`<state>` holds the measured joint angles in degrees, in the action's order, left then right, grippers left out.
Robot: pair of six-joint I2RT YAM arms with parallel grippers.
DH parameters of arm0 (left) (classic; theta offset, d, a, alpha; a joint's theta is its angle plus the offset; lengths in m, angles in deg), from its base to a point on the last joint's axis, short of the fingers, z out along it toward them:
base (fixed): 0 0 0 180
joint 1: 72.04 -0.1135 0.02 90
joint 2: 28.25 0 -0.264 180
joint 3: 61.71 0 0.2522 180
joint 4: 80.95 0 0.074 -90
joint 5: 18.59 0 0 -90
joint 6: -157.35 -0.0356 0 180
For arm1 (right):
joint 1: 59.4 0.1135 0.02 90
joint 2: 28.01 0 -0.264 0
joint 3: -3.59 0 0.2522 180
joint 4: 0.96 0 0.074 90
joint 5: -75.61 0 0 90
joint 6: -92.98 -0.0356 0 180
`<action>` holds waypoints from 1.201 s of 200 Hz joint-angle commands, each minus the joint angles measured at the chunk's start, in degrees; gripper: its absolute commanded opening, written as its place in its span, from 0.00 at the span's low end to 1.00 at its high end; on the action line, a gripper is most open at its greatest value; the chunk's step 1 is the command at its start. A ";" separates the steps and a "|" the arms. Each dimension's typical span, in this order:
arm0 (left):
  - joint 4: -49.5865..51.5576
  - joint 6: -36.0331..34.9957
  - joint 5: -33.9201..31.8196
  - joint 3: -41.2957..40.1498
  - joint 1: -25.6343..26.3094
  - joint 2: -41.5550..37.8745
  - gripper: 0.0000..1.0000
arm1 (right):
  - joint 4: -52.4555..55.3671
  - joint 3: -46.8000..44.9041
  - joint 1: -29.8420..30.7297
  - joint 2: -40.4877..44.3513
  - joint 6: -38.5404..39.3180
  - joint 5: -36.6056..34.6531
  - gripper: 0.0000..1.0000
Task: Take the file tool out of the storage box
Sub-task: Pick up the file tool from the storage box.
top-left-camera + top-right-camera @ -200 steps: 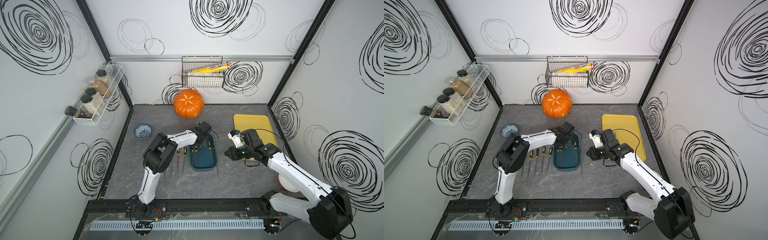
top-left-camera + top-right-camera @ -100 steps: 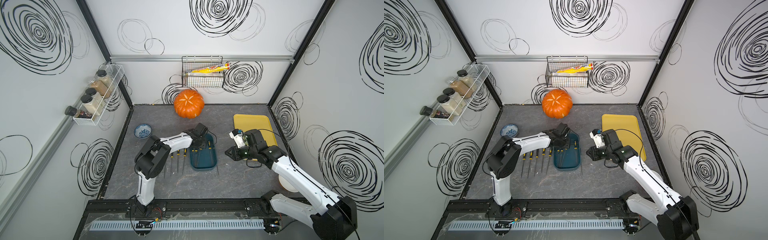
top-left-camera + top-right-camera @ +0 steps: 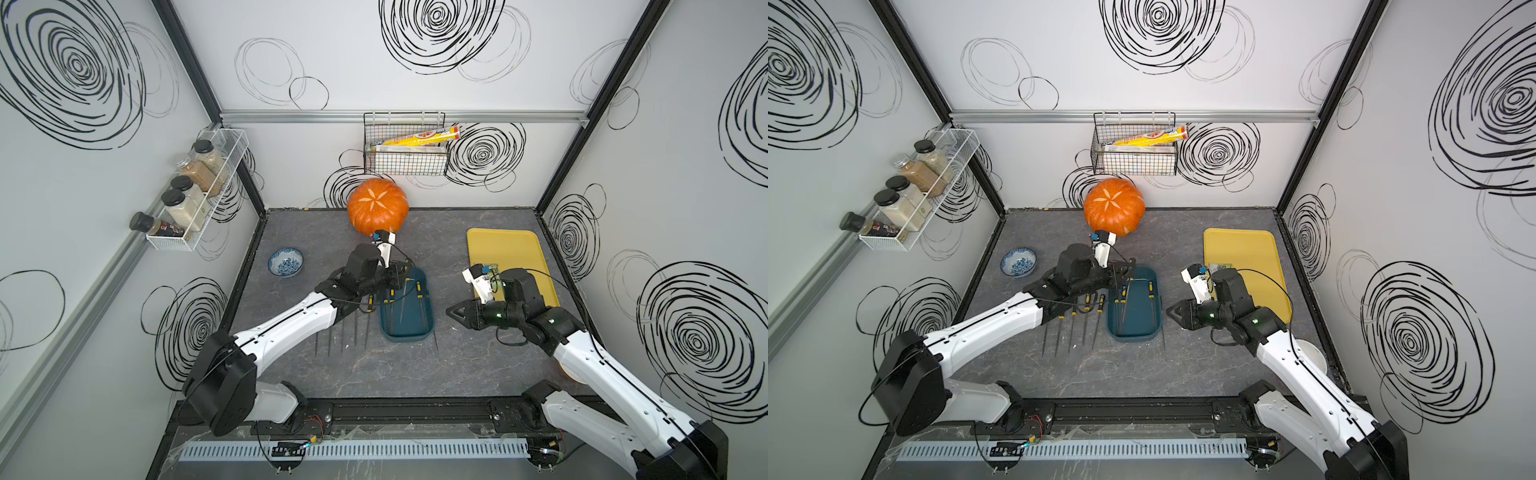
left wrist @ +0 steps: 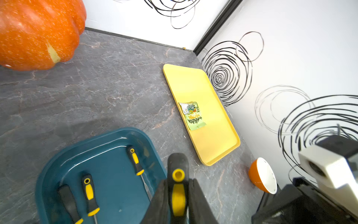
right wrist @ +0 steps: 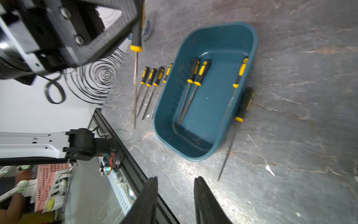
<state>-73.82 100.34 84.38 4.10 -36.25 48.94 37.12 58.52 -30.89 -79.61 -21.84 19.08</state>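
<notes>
The file hangs tip-down, raised above the box near its rim. Its handle is clamped tight in the left gripper, and it looks bound for the right gripper. Three files lie in the box, and the right gripper hovers empty near the yellow tray with its jaws parted, likely waiting its turn.

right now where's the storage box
In a top view the storage box sits mid-table, between a row of files on the robot's left and the yellow tray on its right.
</notes>
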 commanded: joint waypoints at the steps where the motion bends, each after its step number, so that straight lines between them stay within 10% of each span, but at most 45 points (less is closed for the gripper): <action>1: -7.81 1.73 4.02 -2.65 0.82 -3.36 0.01 | -5.50 -1.96 -0.06 0.46 -5.13 11.23 0.40; 29: -9.55 3.53 7.86 -4.88 1.44 -5.78 0.00 | -10.55 -8.12 0.11 0.85 -13.09 26.42 0.35; 68: -9.80 4.30 11.87 -4.92 2.29 -6.70 0.00 | -8.86 -6.45 5.91 9.92 -14.03 3.00 0.42; 176: -9.14 2.60 9.98 -3.49 7.76 -5.48 0.01 | -15.14 -1.75 13.05 -10.10 -7.02 3.43 0.55; 240: -6.61 3.58 2.83 -4.68 7.72 -6.84 0.01 | -17.59 -5.20 13.32 0.33 -9.39 0.27 0.52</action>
<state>-79.19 103.42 90.81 -0.68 -28.14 43.43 23.33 55.09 -17.91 -84.55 -29.89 20.00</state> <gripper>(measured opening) 0.217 0.515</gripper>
